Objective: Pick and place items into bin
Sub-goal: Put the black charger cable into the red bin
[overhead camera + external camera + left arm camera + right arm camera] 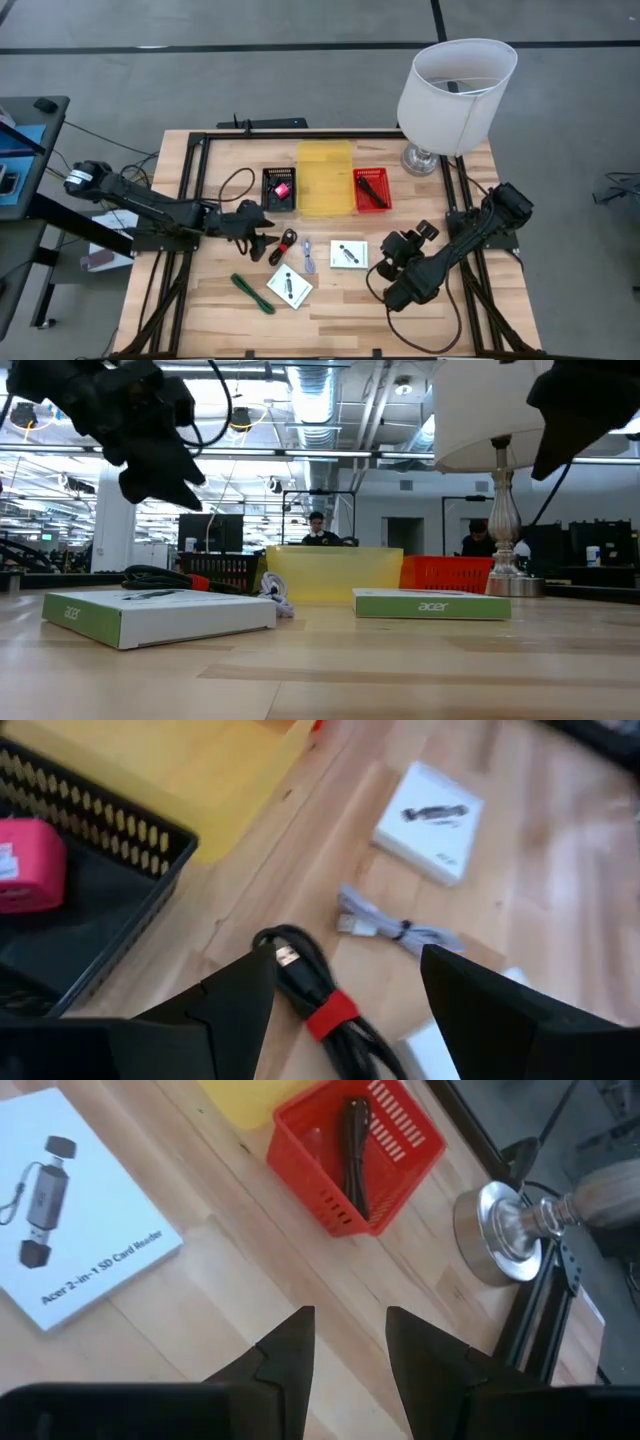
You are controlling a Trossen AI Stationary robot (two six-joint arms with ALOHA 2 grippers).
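Hovering with fingers released, the left gripper [345, 995] straddles the black cord [320, 1005] on the desk [560, 850], whose long axis runs between them (right gripper [350, 1345], empty and parted, sits farther off near the red bin [370, 1160]).

Left gripper [262, 240] reaching inward from the table's left side, jaws spread, right gripper [390, 262] angled inward, jaws parted

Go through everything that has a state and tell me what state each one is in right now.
Left gripper: open, above the black cord.
Right gripper: open, empty.
Black basket: holds a pink item.
Yellow bin: empty.
Red basket: holds a black cable.
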